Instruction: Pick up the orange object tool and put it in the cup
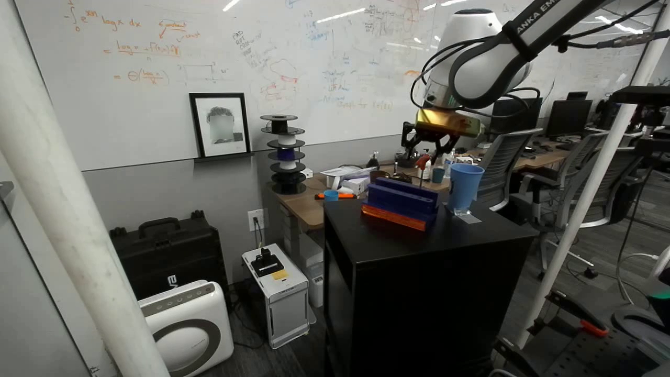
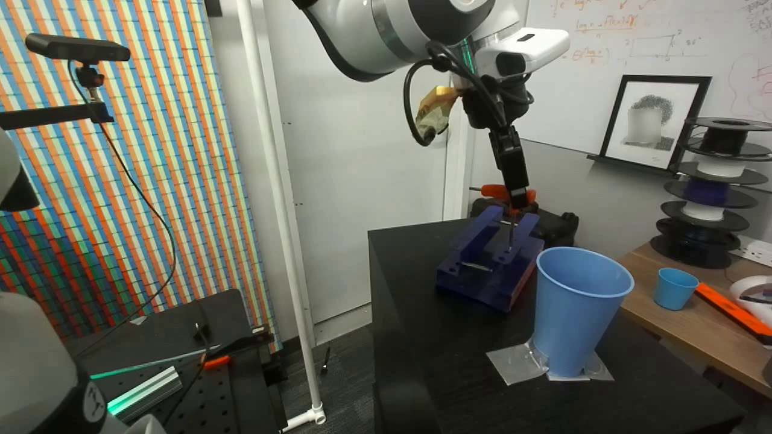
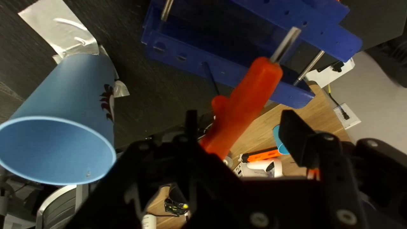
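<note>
The orange object tool (image 3: 244,101) has an orange-red handle with a short metal tip at one end. A thin dark shaft from its side stands in the blue-and-red box (image 3: 184,52). The handle also shows above the box in both exterior views (image 1: 422,161) (image 2: 496,191). My gripper (image 3: 240,122) is open, with the handle's rear end between its fingers, closer to the left finger in the wrist view. In an exterior view one finger (image 2: 517,196) partly hides the handle. I cannot tell whether they touch. The light-blue cup (image 2: 579,313) stands upright beside the box, its inside visible in the wrist view (image 3: 60,127).
Silver-grey tape (image 2: 512,364) fixes the cup's base to the black cabinet top (image 2: 458,374). A wooden desk (image 1: 309,209) behind bears a small blue cup (image 1: 331,195), a flat orange tool (image 2: 733,310) and clutter. Black spools (image 1: 285,157) are stacked there.
</note>
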Available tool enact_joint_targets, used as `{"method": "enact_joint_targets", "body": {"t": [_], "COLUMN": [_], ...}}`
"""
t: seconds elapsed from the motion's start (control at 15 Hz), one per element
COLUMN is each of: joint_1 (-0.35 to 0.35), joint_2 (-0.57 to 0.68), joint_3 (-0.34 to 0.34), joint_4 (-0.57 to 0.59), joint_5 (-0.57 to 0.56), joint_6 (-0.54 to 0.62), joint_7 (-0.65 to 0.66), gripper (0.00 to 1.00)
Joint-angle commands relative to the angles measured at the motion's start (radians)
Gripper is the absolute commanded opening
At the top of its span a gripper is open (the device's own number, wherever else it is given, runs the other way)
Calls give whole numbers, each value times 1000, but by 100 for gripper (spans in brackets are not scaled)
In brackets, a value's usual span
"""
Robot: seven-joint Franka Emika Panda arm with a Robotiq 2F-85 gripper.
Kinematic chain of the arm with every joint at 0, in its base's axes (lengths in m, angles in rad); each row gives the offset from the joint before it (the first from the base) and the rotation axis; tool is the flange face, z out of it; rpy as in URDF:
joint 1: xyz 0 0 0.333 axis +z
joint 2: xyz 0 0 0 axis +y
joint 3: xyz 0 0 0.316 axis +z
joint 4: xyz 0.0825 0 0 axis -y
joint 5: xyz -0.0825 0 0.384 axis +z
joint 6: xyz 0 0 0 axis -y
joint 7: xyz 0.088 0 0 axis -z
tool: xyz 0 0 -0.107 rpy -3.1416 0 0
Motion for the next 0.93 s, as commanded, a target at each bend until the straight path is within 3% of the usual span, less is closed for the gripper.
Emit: {"method": "enact_joint_targets", "body": {"t": [0.0, 0.2, 0.33, 0.47, 0.87], "joint_1": [25, 31, 35, 39, 43], "joint_2": [16, 18, 13, -1, -57], "joint_3": [-22, -27, -28, -27, -24], "joint_4": [14, 14, 13, 11, -12], "joint_5": [-14, -26, -27, -21, 5], "joint_6": [11, 8, 4, -3, -12], "joint_7": [16, 13, 5, -9, -60], "gripper": [36, 14, 9, 14, 14]}}
